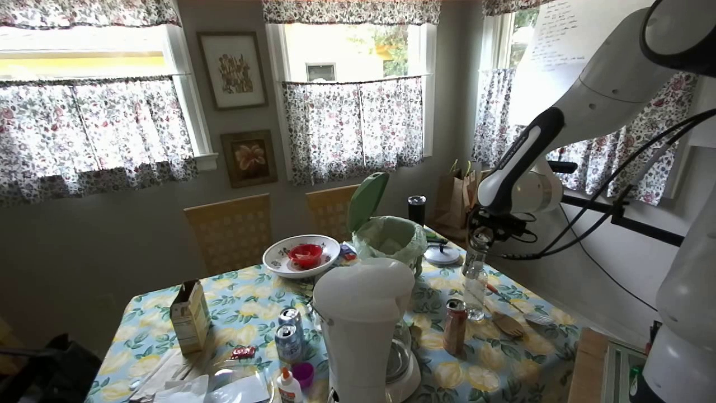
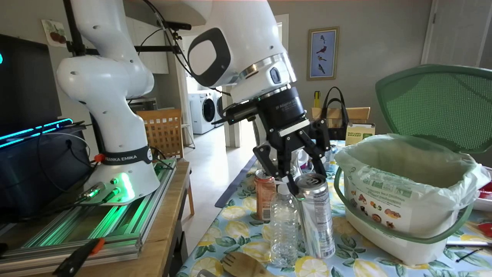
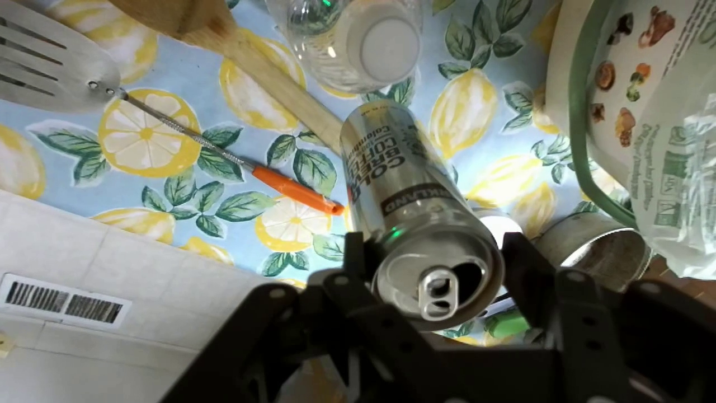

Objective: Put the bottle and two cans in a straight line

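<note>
Silver can (image 2: pixel 318 223) is in my gripper (image 3: pixel 438 253): jaws clamped around its upper end, a finger on each side, pull tab and opened mouth facing up at me in the wrist view. Side print says cold brew coffee. It leans a little in an exterior view; can't tell whether the base touches the lemon-print cloth (image 1: pixel 485 366). Clear plastic bottle (image 2: pixel 283 231), white cap on, upright just beside it. Reddish can (image 1: pixel 455 330), also upright, near the bottle; in an exterior view it's closer to the camera than the bottle is.

Around those: wooden utensil (image 2: pixel 244 265) flat on the cloth next to the bottle, its handle running behind my can in the wrist view. Metal spatula (image 3: pixel 92 67) alongside, slotted head, orange grip. White bin (image 2: pixel 369 200) near the can, green handle, bagged, green lid (image 2: pixel 438 107) up.

Farther out, all from an exterior view: white coffee maker (image 1: pixel 355 347) with a glass pot (image 1: pixel 398 361), two pale-blue cans (image 1: pixel 289 342) standing together, purple cup (image 1: pixel 303 375), white squeeze bottle (image 1: pixel 288 387) with an orange tip, small red packet (image 1: pixel 243 352), cardboard box (image 1: pixel 190 319) with its top open, wide white dish (image 1: pixel 274 266) with a red bowl (image 1: pixel 305 256) in it, metal pot lid (image 1: pixel 441 257), dark tumbler (image 1: pixel 417 211) behind. Two wooden chairs (image 1: pixel 232 232) stand beyond the cloth's edge.
</note>
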`<action>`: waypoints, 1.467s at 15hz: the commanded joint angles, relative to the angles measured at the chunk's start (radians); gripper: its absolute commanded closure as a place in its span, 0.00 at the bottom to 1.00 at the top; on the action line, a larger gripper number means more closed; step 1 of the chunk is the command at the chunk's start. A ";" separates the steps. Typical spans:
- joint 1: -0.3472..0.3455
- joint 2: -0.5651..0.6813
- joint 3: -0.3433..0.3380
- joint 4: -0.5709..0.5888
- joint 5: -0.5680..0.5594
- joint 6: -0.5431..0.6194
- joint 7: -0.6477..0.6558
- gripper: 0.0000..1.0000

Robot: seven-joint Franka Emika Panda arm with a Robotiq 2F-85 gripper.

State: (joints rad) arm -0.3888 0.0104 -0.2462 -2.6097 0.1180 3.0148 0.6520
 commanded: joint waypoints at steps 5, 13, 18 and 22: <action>0.001 0.038 0.001 0.026 0.011 0.014 0.007 0.63; 0.053 0.112 -0.005 0.047 0.087 0.052 -0.036 0.63; 0.078 0.157 -0.017 0.070 0.148 0.079 -0.054 0.63; 0.076 0.193 -0.033 0.098 0.176 0.070 -0.066 0.63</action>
State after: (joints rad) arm -0.3306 0.1557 -0.2573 -2.5493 0.2396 3.0753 0.6221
